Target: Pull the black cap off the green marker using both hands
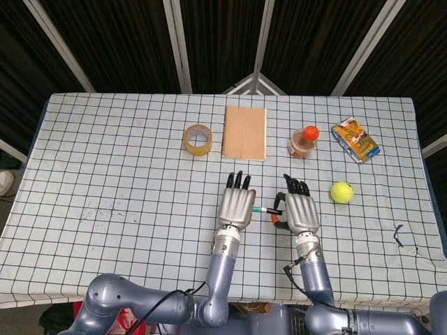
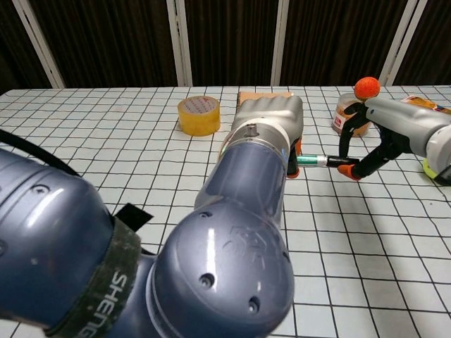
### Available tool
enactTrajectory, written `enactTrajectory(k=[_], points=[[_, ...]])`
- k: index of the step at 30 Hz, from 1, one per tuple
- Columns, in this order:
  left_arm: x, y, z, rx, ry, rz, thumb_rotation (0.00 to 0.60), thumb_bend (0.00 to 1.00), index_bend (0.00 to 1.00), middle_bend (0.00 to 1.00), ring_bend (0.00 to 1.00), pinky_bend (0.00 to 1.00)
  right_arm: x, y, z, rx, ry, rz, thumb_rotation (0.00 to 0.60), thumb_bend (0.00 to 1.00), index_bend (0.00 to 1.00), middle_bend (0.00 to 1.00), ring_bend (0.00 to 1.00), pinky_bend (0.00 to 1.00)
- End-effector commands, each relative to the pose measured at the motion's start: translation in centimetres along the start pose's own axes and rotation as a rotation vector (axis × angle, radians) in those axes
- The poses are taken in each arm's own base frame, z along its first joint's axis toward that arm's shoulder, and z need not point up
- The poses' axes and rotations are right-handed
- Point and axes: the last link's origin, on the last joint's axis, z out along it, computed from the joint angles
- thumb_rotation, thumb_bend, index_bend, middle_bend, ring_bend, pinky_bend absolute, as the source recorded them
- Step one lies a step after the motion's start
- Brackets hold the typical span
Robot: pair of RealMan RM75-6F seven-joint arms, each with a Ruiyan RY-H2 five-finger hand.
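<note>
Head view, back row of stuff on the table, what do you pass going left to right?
Roll of tape → notebook → jar with the orange ball on top → colourful packet.

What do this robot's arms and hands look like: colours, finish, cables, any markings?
Both arms are glossy blue-grey with rounded joints. The left hand and right hand have silver-grey backs, black fingers and orange tips. A black strap reading SHENG wraps the left arm. Thin black cables run near both wrists.
</note>
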Motion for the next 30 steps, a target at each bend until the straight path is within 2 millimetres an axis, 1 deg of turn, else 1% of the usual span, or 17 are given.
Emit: enactTrajectory(k=[1,7,16,23,25,30], points=[[0.4,-0.6,-0.1,0.006,0.007,0.006,0.6,0.5,0.61,0.12,0.0,0.0,0.0,0.2,0.0,-0.003,-0.002,0.0,0.6,0.39,0.7,0.05,0.05,0.0],[1.4,-2.3,-0.3,0.024,0.024,0.017,0.6,0.5,0.61,0.12,0.0,0.0,0.2,1.1,0.0,-0.019,0.004,-0.001,0.6,0.39,0.71,0.05,0.05,0.0],[3.5,-6.5,-0.9,0.067,0.065,0.042,0.6,0.5,0.61,0.12,0.0,0.0,0.5,2.7,0.1,-0.037,0.004,-0.006,0.6,0.39,0.71,0.05,0.05,0.0],[4.9,-11.5,-2.4,0.118,0.051,0.084,0.6,0.5,0.61,0.12,0.0,0.0,-0.8,4.9,1.3,-0.07,-0.022,-0.039,0.6,0.4,0.71,0.05,0.05,0.0],[5.3,-13.5,-3.1,0.138,0.04,0.096,0.6,0.5,0.61,0.12,0.0,0.0,-1.4,5.5,1.8,-0.083,-0.032,-0.031,0.6,0.4,0.71,0.05,0.05,0.0],[5.6,-16.6,-4.2,0.14,0.018,0.109,0.6,0.5,0.61,0.12,0.0,0.0,-2.4,6.1,2.8,-0.095,-0.041,-0.026,0.6,0.4,0.71,0.05,0.05,0.0]])
